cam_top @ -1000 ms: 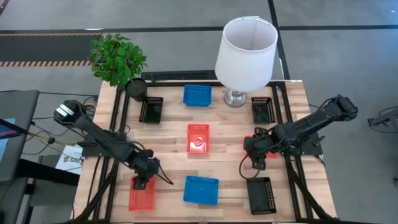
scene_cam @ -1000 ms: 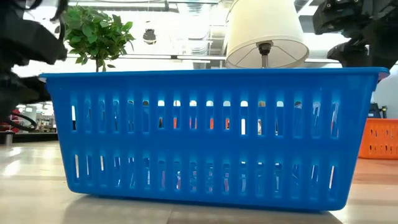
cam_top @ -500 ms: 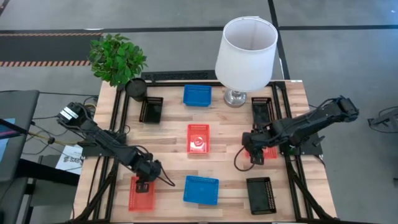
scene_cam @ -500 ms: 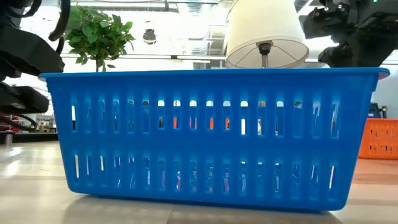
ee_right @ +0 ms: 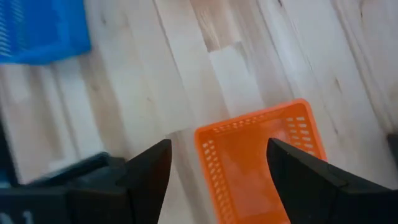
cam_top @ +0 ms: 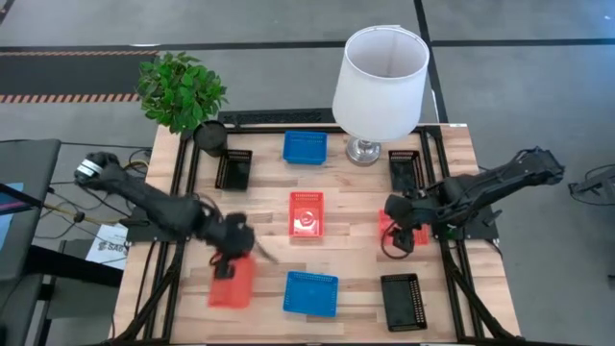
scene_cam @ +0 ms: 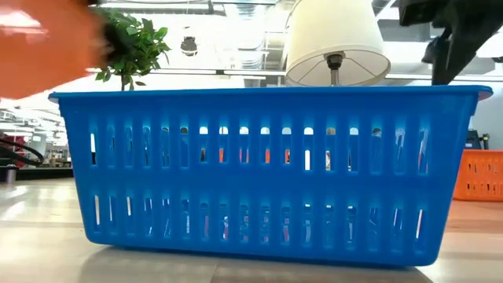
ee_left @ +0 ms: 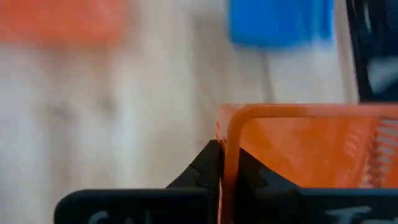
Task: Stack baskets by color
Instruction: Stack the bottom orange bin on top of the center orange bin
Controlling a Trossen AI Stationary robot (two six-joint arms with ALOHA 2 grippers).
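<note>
My left gripper (cam_top: 229,248) is shut on a red-orange basket (cam_top: 231,286) and holds it up over the table's near left part; the low view shows the basket as an orange blur (scene_cam: 43,47). My right gripper (cam_top: 404,234) hangs open above another red-orange basket (ee_right: 258,165), its fingers to either side and clear of it. A third red-orange basket (cam_top: 307,213) sits flat at the table's centre. Blue baskets rest at the far middle (cam_top: 305,146) and near middle (cam_top: 310,293). Black baskets lie at the far left (cam_top: 233,169), far right (cam_top: 405,170) and near right (cam_top: 404,302). My left gripper pinches a wall of the red-orange basket at its far end (ee_left: 227,163), with one finger (ee_left: 202,171) outside and the other (ee_left: 264,180) inside. The fingers come slanting down from above. The basket hangs below them, lifted clear of the table.
A white lampshade on a metal foot (cam_top: 381,72) stands at the far edge, with a plant in a black pot (cam_top: 183,91) at the far left corner. Black frame rails run along both table sides. Bare wood lies between the centre basket and the near blue one.
My left gripper has shut on the near-left red-orange basket's far wall, then risen and swung toward the table's middle. The basket has come up off the table and hangs from the fingers. My right gripper has risen a little over its basket and stays open.
</note>
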